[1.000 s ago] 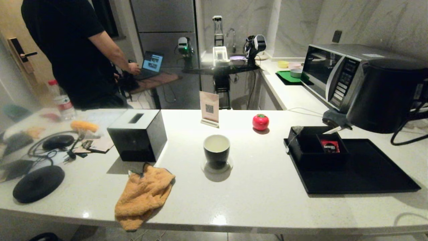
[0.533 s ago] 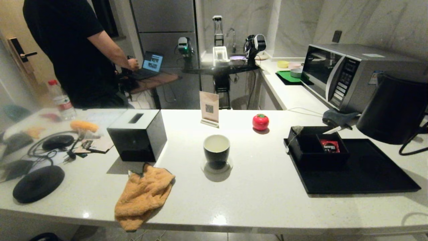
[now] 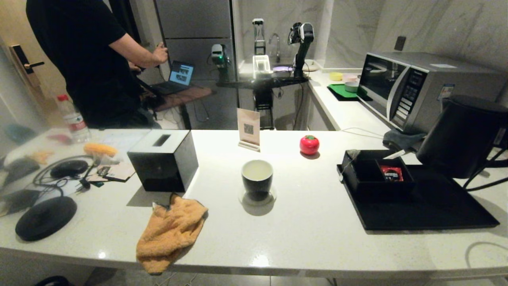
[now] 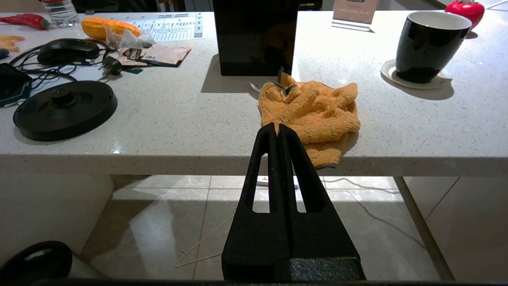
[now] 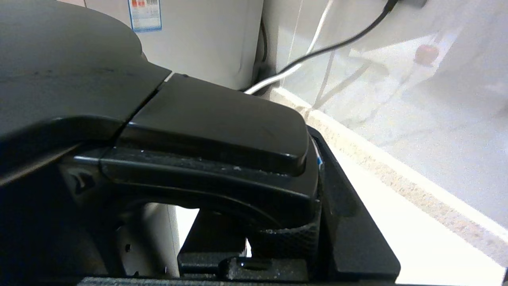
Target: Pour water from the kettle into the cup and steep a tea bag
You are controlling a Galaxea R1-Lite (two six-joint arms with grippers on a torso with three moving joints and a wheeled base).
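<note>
- The room is dim; the back wall and the far kitchen sit in murky grey.
- Light falls from above onto the bench (image 3: 301, 222), with small bright glints near its front edge.
- The cup (image 3: 257, 179) casts a soft round shadow toward the camera; the tissue box (image 3: 162, 159) shadows the bench in front of it.
- The head view bows straight lines at its edges, and the far left of it is hazy and smeared.
- In the right wrist view the kettle (image 5: 158, 131) fills the frame as a near-black mass, and the backdrop is pale and soft.
- The left wrist view is crisp and evenly lit; the orange cloth (image 4: 313, 111) shows clear texture.
</note>
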